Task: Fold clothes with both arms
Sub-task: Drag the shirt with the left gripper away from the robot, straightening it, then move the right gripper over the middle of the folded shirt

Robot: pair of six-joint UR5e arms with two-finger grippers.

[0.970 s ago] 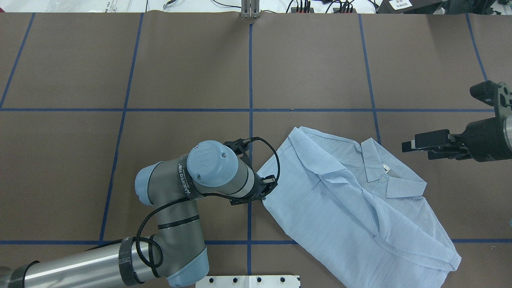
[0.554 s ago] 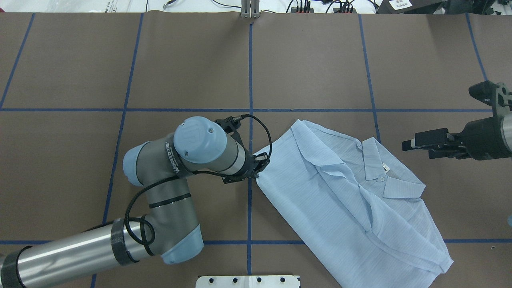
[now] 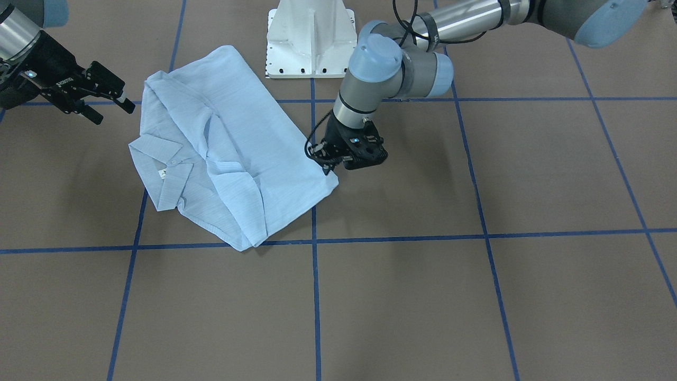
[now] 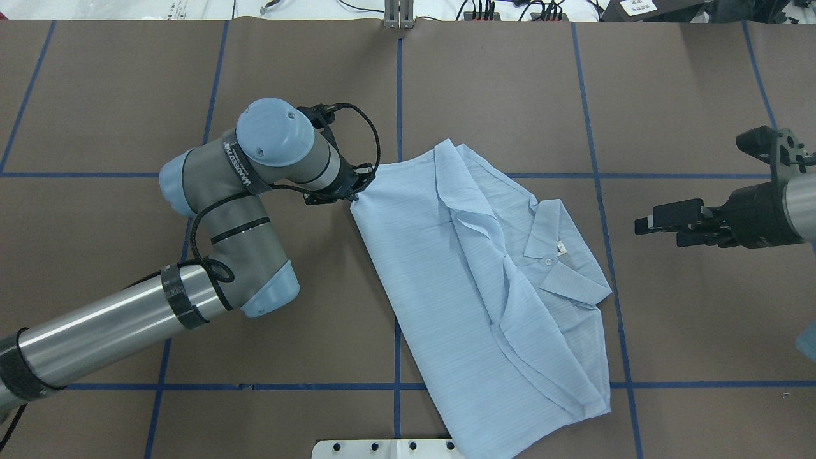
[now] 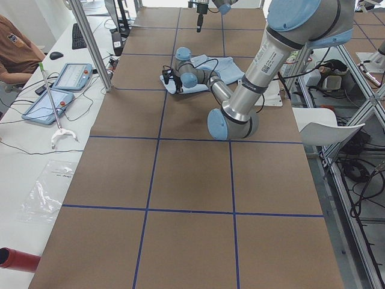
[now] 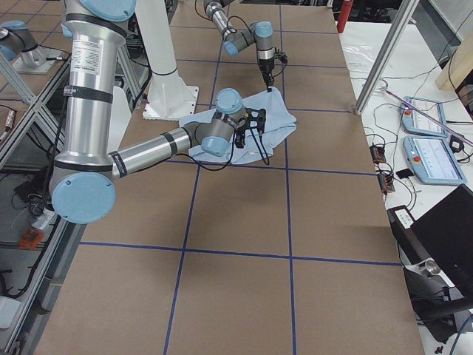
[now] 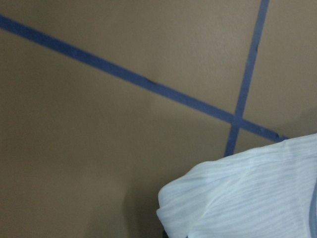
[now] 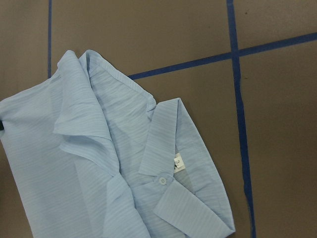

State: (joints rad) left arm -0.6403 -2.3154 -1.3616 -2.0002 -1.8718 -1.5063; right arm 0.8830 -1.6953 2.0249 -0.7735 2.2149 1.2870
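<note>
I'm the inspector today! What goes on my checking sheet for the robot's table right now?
Surface: brown table with a blue tape grid.
Job's things: light-blue shirt lying partly folded, collar showing.
Clutter: nothing seen.
Pincers: left pincer shut on the shirt's corner; right pincer open, beside the collar, not touching the shirt.
Cables: black cable loops round the left wrist.
Surroundings: white pedestal base; white desk with tablets; seated person.
</note>
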